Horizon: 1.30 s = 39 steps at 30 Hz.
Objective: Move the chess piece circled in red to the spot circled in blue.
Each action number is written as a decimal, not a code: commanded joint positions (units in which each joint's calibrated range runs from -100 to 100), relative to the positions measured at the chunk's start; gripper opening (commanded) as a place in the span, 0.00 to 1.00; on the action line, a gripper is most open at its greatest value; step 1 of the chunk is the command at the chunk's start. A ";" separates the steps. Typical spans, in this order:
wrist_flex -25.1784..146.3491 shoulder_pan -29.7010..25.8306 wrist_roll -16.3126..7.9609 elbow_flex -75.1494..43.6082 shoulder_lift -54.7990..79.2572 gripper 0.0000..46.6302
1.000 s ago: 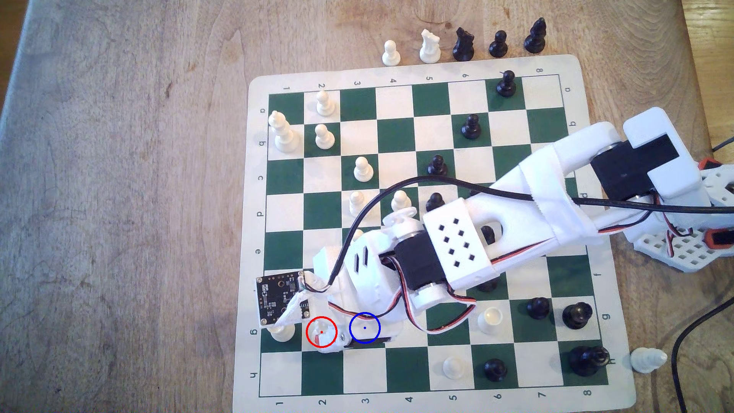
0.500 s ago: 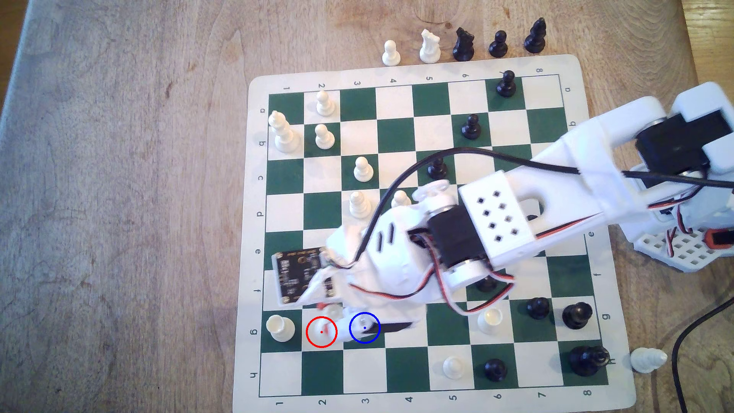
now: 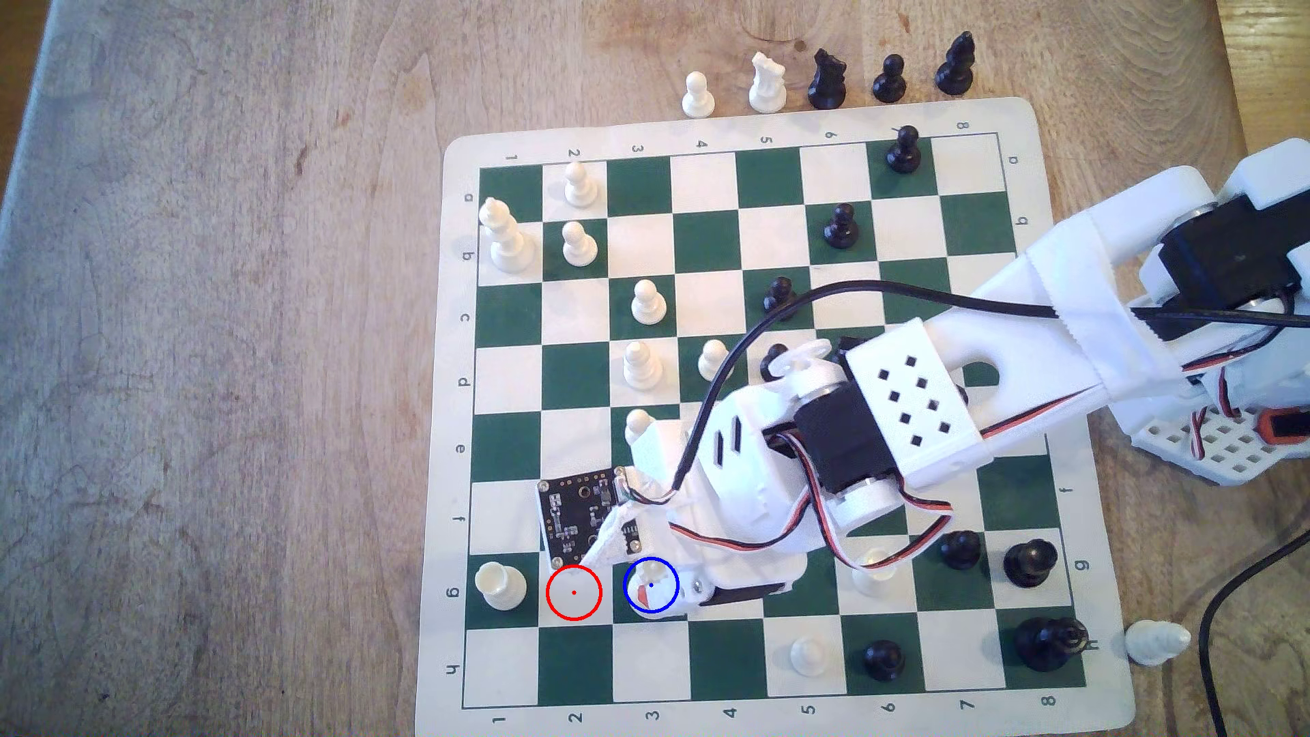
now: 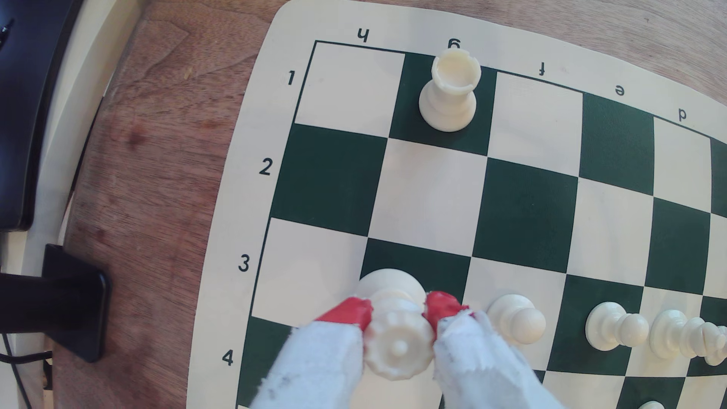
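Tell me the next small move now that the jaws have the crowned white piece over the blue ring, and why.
Probably lower the piece to the board, then open the jaws. The gripper is shut on the cream-white crown-topped chess piece, whose round base is held just above the dark green blue-ringed square. In the wrist view the base looks just off the board, though the gap is hard to confirm. The red-ringed white square is bare.

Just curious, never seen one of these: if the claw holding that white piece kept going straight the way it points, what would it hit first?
Probably the board. The gripper points down at the green square under the crowned piece it clamps, so the piece's base would likely meet it first. How much gap remains is unclear.
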 commanded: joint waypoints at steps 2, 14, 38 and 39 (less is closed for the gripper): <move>-0.90 0.20 0.59 -7.07 1.36 0.01; -0.82 1.53 1.22 -10.88 4.67 0.01; 0.65 1.61 1.51 -10.70 6.46 0.19; 0.90 1.53 1.51 -10.79 6.46 0.23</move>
